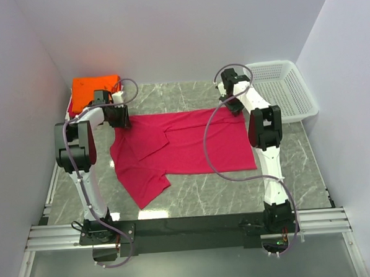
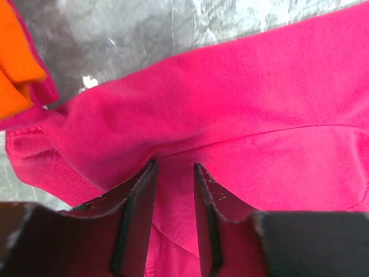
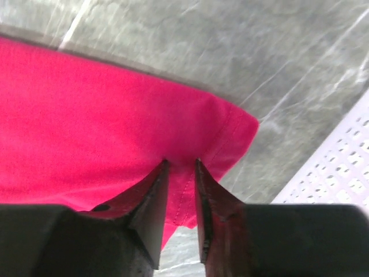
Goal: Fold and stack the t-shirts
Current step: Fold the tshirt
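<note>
A crimson-pink t-shirt (image 1: 185, 148) lies spread on the grey marble table, with one sleeve pointing toward the near left. My left gripper (image 1: 120, 117) is at its far left corner, partly open at the fabric (image 2: 174, 166). My right gripper (image 1: 233, 104) is at its far right corner, partly open at the hem near the corner (image 3: 180, 161). The cloth puckers at both sets of fingertips. A folded bright orange t-shirt (image 1: 94, 90) lies at the far left corner of the table; its edge also shows in the left wrist view (image 2: 14, 57).
A white plastic mesh basket (image 1: 282, 90) stands at the far right, close beside the right gripper; its wall shows in the right wrist view (image 3: 340, 173). White walls enclose the table on three sides. Bare marble (image 1: 225, 192) lies in front of the shirt.
</note>
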`<state>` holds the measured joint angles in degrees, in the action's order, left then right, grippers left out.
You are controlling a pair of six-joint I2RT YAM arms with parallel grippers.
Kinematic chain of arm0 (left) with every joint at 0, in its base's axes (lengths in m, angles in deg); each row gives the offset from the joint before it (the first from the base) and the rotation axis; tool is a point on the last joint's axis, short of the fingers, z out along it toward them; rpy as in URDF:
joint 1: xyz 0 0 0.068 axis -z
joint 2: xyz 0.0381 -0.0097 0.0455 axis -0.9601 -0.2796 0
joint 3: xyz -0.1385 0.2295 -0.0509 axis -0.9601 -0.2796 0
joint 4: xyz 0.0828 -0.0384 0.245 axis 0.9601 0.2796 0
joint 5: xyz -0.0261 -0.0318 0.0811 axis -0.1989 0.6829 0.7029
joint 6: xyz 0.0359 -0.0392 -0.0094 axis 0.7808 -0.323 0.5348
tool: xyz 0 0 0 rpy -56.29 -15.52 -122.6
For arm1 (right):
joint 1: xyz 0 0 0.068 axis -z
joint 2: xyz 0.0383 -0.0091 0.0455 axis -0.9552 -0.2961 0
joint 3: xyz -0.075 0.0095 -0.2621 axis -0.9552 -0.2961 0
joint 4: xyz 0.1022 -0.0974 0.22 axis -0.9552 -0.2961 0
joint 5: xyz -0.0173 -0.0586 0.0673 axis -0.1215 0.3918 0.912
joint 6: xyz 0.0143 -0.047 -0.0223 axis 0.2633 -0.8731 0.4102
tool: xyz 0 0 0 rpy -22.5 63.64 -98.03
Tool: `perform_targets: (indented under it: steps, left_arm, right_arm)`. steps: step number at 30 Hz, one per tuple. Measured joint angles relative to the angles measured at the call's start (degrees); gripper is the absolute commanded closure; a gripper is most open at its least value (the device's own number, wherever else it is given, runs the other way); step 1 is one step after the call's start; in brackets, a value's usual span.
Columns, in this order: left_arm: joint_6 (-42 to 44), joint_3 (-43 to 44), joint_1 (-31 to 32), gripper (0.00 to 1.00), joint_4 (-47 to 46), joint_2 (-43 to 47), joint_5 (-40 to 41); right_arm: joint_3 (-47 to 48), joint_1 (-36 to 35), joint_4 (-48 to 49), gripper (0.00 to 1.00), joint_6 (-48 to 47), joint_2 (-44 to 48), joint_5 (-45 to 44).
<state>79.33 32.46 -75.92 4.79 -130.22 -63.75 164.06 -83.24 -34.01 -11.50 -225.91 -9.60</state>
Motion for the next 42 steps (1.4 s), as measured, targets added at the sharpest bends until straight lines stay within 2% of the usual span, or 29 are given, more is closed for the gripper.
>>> perform_targets:
  steps: [3,6,7,8,13,17,22,27,33,35,42]
  left_arm:
    - [0.04,0.63,0.0,0.57,0.42,-0.07,-0.37]
    - [2.73,-0.57,-0.04,0.53,1.92,2.03,-1.99]
    - [4.55,-1.95,-0.15,0.47,2.93,3.98,-3.1]
    - [6.47,-3.39,-0.35,0.37,4.44,6.43,-4.13]
    - [20.96,-7.56,-3.34,0.36,14.82,20.76,-11.93]
    - [36.68,-9.84,-7.72,0.4,25.55,27.17,-16.0]
    - [50.4,-21.11,-9.38,0.42,33.53,29.57,-14.8]
    - [56.35,-28.3,-9.25,0.42,35.78,33.62,-12.31]
    - [60.41,-29.9,-9.16,0.41,35.67,35.41,-11.21]
    - [61.37,-31.45,-8.72,0.42,35.08,36.48,-10.4]
    - [64.15,-38.77,-6.38,0.46,30.42,41.46,-6.4]
  right_arm:
    - [-1.27,0.0,1.81,0.57,0.11,0.72,-0.37]
    - [-10.08,0.0,4.7,0.46,-0.17,6.75,1.46]
    - [-14.34,0.0,4.68,0.33,-0.66,10.03,2.82]
    - [-18.1,0.0,4.37,0.32,-1.11,13.35,4.07]
    - [-36.39,-0.17,4.68,0.31,-5.16,35.17,10.23]
    - [-49.18,-1.03,5.16,0.43,-8.83,50.27,13.35]
    - [-66.14,-5.18,7.19,0.47,-11.61,57.31,13.86]
    - [-77.96,-8.07,10.6,0.47,-13.18,57.96,11.72]
    - [-82.01,-8.15,16.24,0.49,-15.04,59.32,7.76]
    - [-83.03,-8.15,17.99,0.52,-15.65,59.34,6.93]
    - [-86.07,-8.35,20.33,0.72,-16.98,59.65,5.01]
